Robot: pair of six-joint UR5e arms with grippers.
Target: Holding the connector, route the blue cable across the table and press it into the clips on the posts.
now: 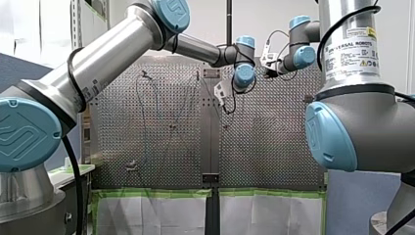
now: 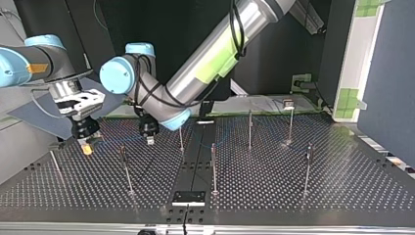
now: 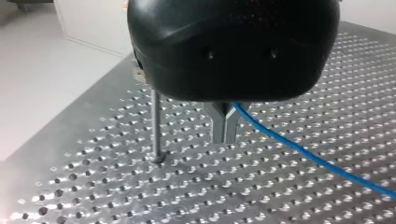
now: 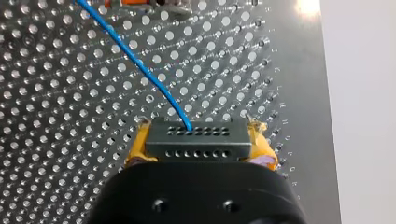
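In the right wrist view my right gripper (image 4: pixel 198 125) is shut on a dark grey connector (image 4: pixel 196 140), which sits between its yellow pads (image 4: pixel 138 140). The blue cable (image 4: pixel 140 63) leaves the connector and runs ahead over the perforated table. My left gripper (image 3: pixel 225 137) hangs just above the table with its metal fingers shut on the blue cable (image 3: pixel 299 149), which trails off to one side. A thin post (image 3: pixel 155 123) stands close beside those fingers. In the top view my right gripper (image 2: pixel 87 147) is at the left, and my left gripper (image 2: pixel 149 141) is near it.
Several thin posts stand across the perforated table (image 2: pixel 293 186), among them one (image 2: pixel 126 169) near the left gripper, one (image 2: pixel 214 169) at the centre seam and one (image 2: pixel 308 166) toward the top view's right. A black plate (image 2: pixel 188 197) lies near the table's edge.
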